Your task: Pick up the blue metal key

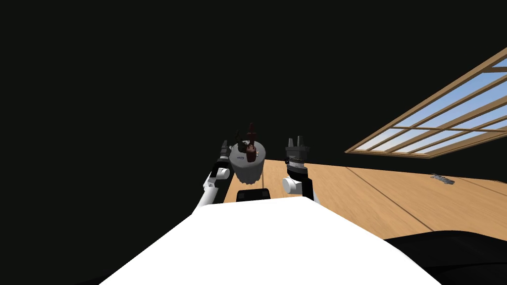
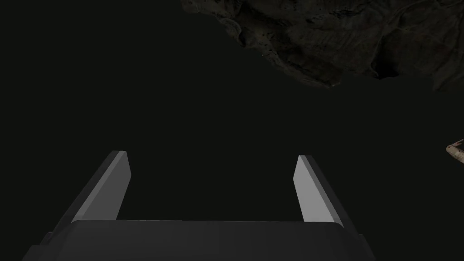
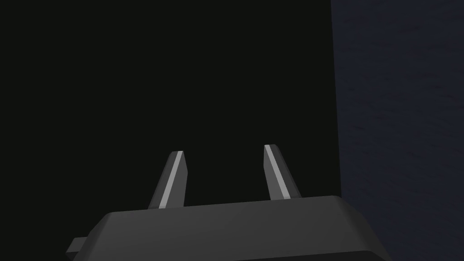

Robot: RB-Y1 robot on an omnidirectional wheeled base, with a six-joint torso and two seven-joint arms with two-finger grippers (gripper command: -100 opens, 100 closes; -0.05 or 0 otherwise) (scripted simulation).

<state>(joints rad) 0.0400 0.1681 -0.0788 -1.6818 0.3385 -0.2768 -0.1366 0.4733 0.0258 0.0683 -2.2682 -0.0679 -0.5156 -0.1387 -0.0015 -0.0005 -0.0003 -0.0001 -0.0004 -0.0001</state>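
White forearms (image 1: pixel 210 192), black joints (image 1: pixel 216 173), grey blade fingers (image 2: pixel 308 190)

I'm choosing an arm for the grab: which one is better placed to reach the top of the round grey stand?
Left, I'd judge. The left gripper is open right beside the round grey stand; the right gripper, also open, stands farther off to its other side.

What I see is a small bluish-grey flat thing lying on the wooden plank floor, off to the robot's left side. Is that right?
Not quite. The small bluish-grey flat thing does lie on the wooden plank floor, but off to the robot's right side, not its left, over towards the wooden-framed window. The head view shows this.
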